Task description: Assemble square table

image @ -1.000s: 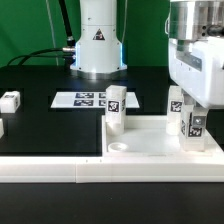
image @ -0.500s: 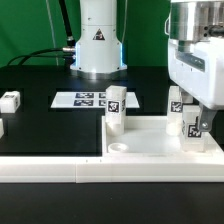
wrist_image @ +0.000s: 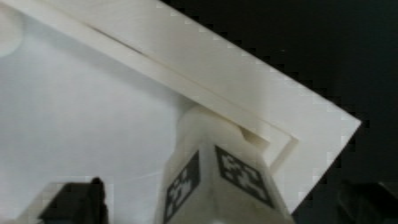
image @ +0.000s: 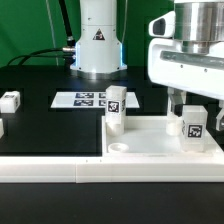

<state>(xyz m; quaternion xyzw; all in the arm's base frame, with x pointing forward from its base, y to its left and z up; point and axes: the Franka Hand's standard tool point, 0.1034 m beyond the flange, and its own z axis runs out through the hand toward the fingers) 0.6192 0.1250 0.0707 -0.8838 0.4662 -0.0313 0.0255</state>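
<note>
**Leg in slab corner, gripper open over it**

The slab lies at 4 o'clock in the exterior view. The leg stands upright in its corner at 4 o'clock. A second leg stands at the slab's 10 o'clock corner, and a loose leg sits well apart at 9 o'clock.

The gripper hangs straight down, wrist vertical, just above the leg. Its fingers are spread wider than the leg's top. In the wrist view there is a gap between one of the fingers and the leg, so nothing is held.

Judgement: the step is turning the open gripper round the leg to grip and screw it again.
- Turn in place and keep both fingers off the leg's faces, since a brush could tip it.
- I cannot tell whether the leg is fully seated, so check it.
</note>
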